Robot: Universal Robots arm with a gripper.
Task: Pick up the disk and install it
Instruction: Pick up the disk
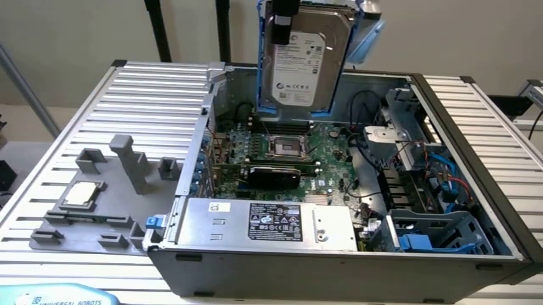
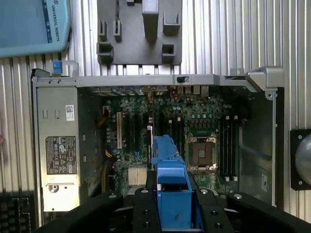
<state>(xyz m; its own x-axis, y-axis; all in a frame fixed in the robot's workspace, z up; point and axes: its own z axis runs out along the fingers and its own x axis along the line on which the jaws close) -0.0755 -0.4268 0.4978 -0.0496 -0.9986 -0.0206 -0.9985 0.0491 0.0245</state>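
The disk (image 1: 306, 60), a silver-grey drive with a white label in a blue carrier frame, hangs upright in the air above the far side of the open computer case (image 1: 339, 267). My gripper (image 1: 288, 25) is shut on its top end, one black finger lying over the label side. In the wrist view the blue carrier (image 2: 170, 177) sticks out between my two black fingers (image 2: 145, 211), over the motherboard (image 2: 136, 131) and beside the CPU socket (image 2: 201, 153).
Inside the case are the silver power supply (image 1: 267, 222) at the near side and a blue-grey drive cage (image 1: 437, 232) at the exterior view's right. A grey fixture (image 1: 102, 197) holding a square CPU chip (image 1: 81, 194) stands on the slatted table (image 1: 161, 95).
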